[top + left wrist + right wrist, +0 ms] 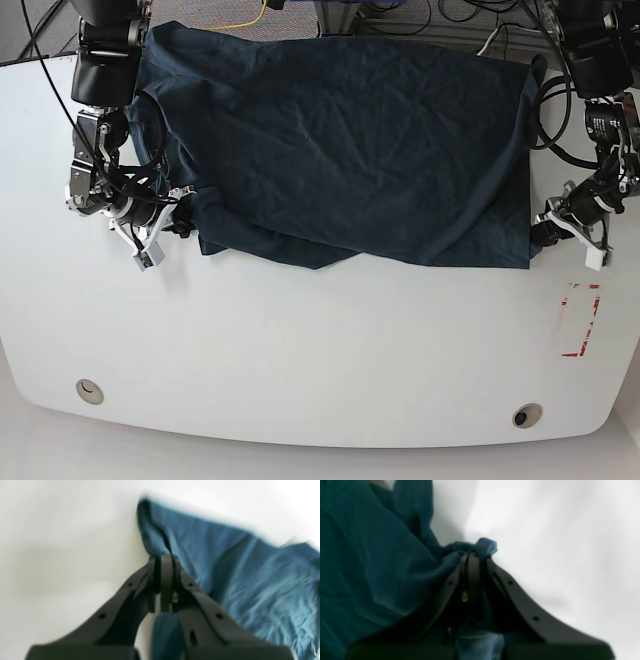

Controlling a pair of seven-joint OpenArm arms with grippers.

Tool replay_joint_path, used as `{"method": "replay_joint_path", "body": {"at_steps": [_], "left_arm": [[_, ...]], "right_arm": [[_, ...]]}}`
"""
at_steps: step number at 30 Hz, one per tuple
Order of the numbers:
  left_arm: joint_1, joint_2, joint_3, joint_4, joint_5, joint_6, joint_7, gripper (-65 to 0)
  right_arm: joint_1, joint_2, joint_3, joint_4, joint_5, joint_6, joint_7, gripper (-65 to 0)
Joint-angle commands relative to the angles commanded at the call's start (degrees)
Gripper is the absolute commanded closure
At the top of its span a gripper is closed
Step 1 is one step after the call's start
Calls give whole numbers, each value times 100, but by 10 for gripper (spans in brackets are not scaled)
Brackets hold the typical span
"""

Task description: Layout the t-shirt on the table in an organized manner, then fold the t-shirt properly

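My left gripper (165, 580) is clamped on an edge of the t-shirt (350, 150), the jaws pressed together with a fold of blue cloth running up between them. In the base view it sits at the shirt's lower corner on that view's right (545, 225). My right gripper (476, 555) is likewise closed on a bunched tip of fabric that pokes out past the jaws; in the base view it is at the lower corner on that view's left (180, 210).

The t-shirt lies spread over the far half of the table (320, 340), wrinkled, its near hem uneven and partly folded under near the middle. Its far edge reaches the table's back rim.

Around it: a red tape rectangle (580, 320) just beyond my left gripper, clear of the cloth, and two round grommet holes (89, 391) near the front edge, well apart from the shirt. Cables (450, 15) run behind the table. Both wrist views are blurred.
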Motion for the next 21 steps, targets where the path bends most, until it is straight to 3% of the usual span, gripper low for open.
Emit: {"method": "replay_joint_path", "body": {"at_steps": [5,13,21], "left_arm": [[-35,-141,-18,352,0,0,9,0],[-334,-413,18,1108,26,0,0,0],[-1064,-563,255,1591,26,0,9,0]], "right_arm": [[0,-9,0,475,-18,0,-18,-3],[484,9,0,993,-26,0,-431,-3],[1152,255,0,1029,-26,0,-440,-5]]}}
